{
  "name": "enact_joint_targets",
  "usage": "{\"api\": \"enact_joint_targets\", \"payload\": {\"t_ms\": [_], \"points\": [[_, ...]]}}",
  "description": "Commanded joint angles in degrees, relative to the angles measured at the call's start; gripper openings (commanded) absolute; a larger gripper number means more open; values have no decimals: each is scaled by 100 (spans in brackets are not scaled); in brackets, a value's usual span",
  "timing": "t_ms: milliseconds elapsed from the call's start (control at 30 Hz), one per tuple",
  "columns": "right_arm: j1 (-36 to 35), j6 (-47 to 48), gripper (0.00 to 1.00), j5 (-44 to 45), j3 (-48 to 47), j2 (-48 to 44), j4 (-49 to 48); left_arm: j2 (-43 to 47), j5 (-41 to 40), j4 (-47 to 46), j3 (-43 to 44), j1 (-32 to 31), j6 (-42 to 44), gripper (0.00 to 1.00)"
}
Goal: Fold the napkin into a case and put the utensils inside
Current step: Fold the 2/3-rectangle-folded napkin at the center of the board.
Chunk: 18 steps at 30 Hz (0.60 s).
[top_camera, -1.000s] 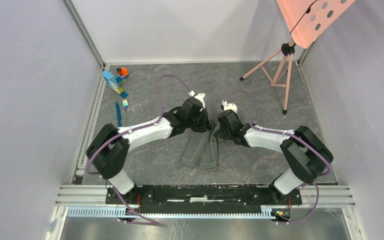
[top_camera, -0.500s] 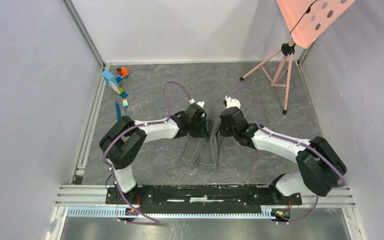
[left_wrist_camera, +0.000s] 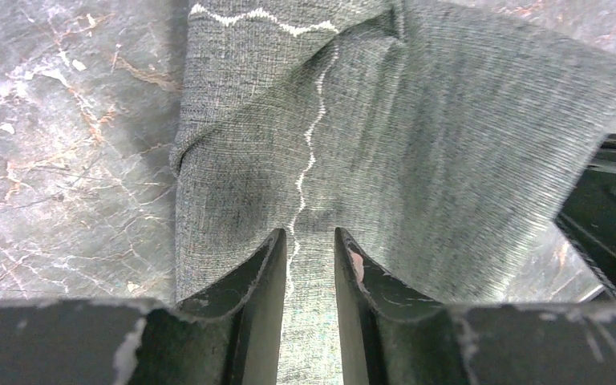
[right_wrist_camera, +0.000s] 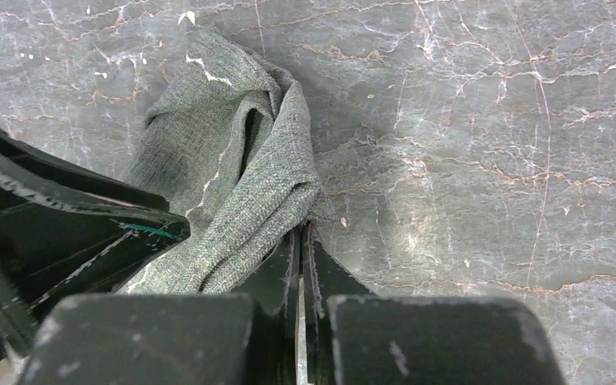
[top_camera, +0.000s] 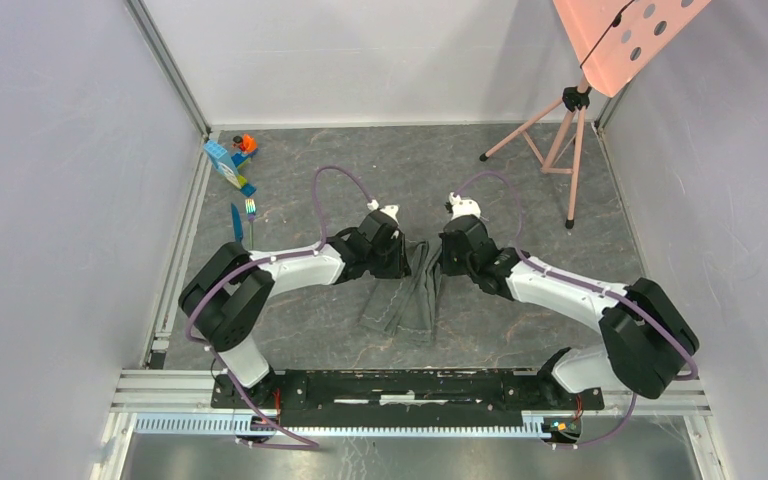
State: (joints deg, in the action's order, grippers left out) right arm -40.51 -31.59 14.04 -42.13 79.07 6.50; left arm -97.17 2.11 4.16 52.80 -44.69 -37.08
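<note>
The napkin (top_camera: 405, 305) is lying partly folded in the middle of the grey marbled surface (top_camera: 530, 200); its near end is resting flat in layered folds, while its far end is bunching up into a ridge between the two claws. The left claw (left_wrist_camera: 310, 241) is standing narrowly parted over the cloth; the pale stitched line is running down into the gap between its fingers (left_wrist_camera: 266, 277); whether they are pressing on the cloth, I cannot tell. The right claw (right_wrist_camera: 300, 234) is pinching shut on a crumpled fold at the napkin's far end. The knife (top_camera: 237, 228) and the fork (top_camera: 250, 211) are lying side by side at the left edge of the surface, well apart from the napkin and just nearer than the toy blocks (top_camera: 228, 160); a tripod (top_camera: 558, 135) is standing in the far right corner.
</note>
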Motion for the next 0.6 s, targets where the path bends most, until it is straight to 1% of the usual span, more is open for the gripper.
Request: {"api": "enact_joint_targets", "payload": {"t_ms": [0, 33, 167, 267, 333, 433, 500, 567], "points": [[-31, 51, 0, -21, -207, 183, -26, 289, 158, -257, 11, 30, -10, 36], [-62, 58, 0, -96, -315, 198, 8, 307, 166, -257, -1, 30, -14, 37], [-312, 57, 0, 154, -487, -208, 100, 464, 168, -237, -80, 31, -11, 38], [-325, 50, 0, 263, -402, -342, 109, 497, 152, -232, -86, 30, 8, 39], [-210, 31, 0, 485, -232, -213, 102, 455, 154, -240, -77, 30, 1, 39], [-18, 46, 0, 210, -326, 114, 266, 435, 185, -267, -98, 33, -20, 40], [-215, 85, 0, 511, -457, -112, 339, 487, 183, -260, -103, 30, -20, 40], [-282, 95, 1, 575, -427, -397, 222, 533, 165, -232, -82, 35, 7, 41]]}}
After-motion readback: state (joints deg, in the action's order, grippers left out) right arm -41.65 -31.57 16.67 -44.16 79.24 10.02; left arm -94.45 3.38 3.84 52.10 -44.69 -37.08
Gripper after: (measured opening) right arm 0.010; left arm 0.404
